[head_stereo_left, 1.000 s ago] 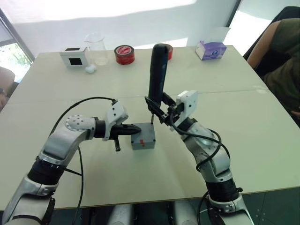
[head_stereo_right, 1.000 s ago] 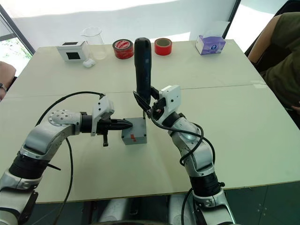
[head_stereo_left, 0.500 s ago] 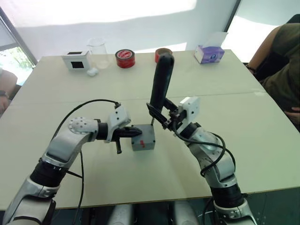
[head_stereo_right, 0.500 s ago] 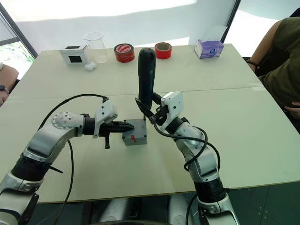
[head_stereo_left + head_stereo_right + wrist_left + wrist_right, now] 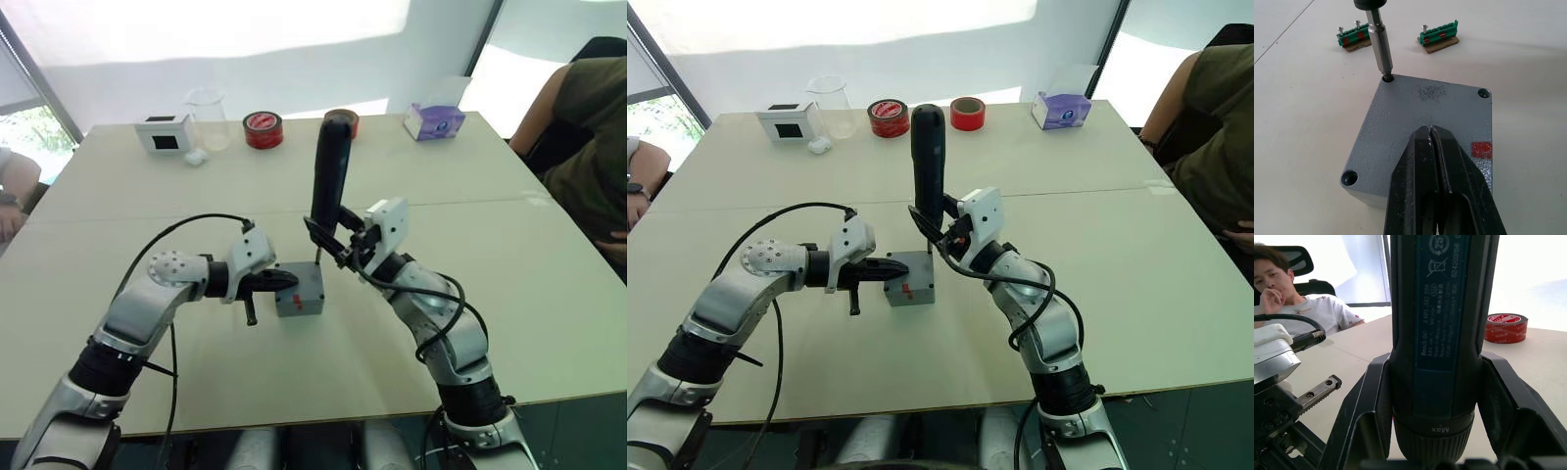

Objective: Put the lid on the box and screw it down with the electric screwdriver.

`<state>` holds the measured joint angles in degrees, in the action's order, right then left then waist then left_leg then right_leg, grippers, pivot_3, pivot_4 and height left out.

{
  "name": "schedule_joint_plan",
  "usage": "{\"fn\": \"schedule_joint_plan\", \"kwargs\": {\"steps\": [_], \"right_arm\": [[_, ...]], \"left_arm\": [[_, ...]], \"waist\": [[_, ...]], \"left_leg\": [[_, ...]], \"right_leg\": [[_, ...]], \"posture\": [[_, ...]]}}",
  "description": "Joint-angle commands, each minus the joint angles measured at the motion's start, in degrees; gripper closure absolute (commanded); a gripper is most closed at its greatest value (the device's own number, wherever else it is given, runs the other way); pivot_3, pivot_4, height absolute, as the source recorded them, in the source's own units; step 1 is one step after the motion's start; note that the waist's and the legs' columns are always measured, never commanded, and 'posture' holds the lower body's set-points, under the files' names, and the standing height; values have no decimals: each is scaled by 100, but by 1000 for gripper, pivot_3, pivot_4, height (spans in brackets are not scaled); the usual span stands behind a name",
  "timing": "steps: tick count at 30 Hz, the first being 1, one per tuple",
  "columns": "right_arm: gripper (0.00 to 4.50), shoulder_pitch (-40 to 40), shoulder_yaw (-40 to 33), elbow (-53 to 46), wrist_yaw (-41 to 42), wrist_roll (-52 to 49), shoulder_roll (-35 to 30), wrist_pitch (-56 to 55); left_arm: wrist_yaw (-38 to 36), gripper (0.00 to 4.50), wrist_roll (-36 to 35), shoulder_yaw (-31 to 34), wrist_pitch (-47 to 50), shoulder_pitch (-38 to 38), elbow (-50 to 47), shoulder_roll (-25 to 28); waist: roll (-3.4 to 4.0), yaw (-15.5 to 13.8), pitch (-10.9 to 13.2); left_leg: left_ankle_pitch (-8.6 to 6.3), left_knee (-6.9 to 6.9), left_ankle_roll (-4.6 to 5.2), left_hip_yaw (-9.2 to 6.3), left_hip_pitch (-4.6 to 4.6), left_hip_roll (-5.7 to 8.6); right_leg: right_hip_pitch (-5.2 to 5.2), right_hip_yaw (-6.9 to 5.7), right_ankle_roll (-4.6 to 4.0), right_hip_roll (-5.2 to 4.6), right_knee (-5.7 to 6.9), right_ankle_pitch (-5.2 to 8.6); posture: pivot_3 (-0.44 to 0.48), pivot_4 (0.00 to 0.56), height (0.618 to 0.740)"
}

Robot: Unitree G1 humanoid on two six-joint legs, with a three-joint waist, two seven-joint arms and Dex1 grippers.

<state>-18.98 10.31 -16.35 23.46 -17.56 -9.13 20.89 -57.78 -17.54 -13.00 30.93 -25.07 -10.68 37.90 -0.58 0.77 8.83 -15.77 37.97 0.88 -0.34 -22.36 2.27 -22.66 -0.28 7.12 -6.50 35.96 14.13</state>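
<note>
The grey box (image 5: 299, 299) stands mid-table with the lid (image 5: 1425, 103) lying flat on it; a small red mark (image 5: 1480, 149) shows at its edge. My left gripper (image 5: 285, 282) is shut, and its tips (image 5: 1431, 131) rest on the lid's top from the left. My right gripper (image 5: 329, 245) is shut on the electric screwdriver (image 5: 329, 181), a thick black tool held upright. Its metal bit (image 5: 1378, 41) sits in the lid's far corner hole. Two other corner holes show open.
Along the far edge stand a white box with a black window (image 5: 164, 133), a glass beaker (image 5: 205, 117), two red tape rolls (image 5: 263, 128), and a purple tissue box (image 5: 434, 119). Two green screw strips (image 5: 1439, 36) lie beyond the box. A person (image 5: 583, 127) sits at the right.
The camera has shifted. The screwdriver leaned slightly half a second ago and stands straighter now, bit still at the same corner. My left gripper stays on the lid.
</note>
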Motion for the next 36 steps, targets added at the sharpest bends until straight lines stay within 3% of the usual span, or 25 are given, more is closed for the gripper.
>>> {"fn": "schedule_joint_plan", "kwargs": {"steps": [1, 13, 20, 36], "right_arm": [[2663, 330, 212, 364, 27, 191, -125, 344], [2663, 540, 300, 273, 39, 308, -202, 374], [2663, 554, 295, 271, 57, 347, -224, 344], [2663, 300, 118, -45, 111, 250, -328, 430]], "left_arm": [[-13, 4500, 164, -137, 51, 136, 164, 45], [-92, 4500, 214, -179, -36, 99, 280, 43], [-152, 4500, 244, -209, -110, 48, 372, 31], [-26, 4500, 182, -315, 225, 19, -52, -65]], "waist": [[-1, 0, -8], [-2, 0, -58], [-12, -2, -72], [-10, -21, -81]], "left_leg": [[0, -1, 0, 0, 0, 0], [-3, -12, 4, -3, 19, -1], [-6, -76, 6, 0, 88, 2], [-7, -91, 5, -2, 85, 1]], "right_leg": [[1, 0, -1, 0, 0, 0], [5, -1, -8, -1, -15, 6], [50, -1, -22, -14, -60, 14], [47, -1, -24, -33, -77, 15]], "posture": [[0, 150, 740], [0, 150, 740], [0, 150, 740], [0, 150, 740]]}}
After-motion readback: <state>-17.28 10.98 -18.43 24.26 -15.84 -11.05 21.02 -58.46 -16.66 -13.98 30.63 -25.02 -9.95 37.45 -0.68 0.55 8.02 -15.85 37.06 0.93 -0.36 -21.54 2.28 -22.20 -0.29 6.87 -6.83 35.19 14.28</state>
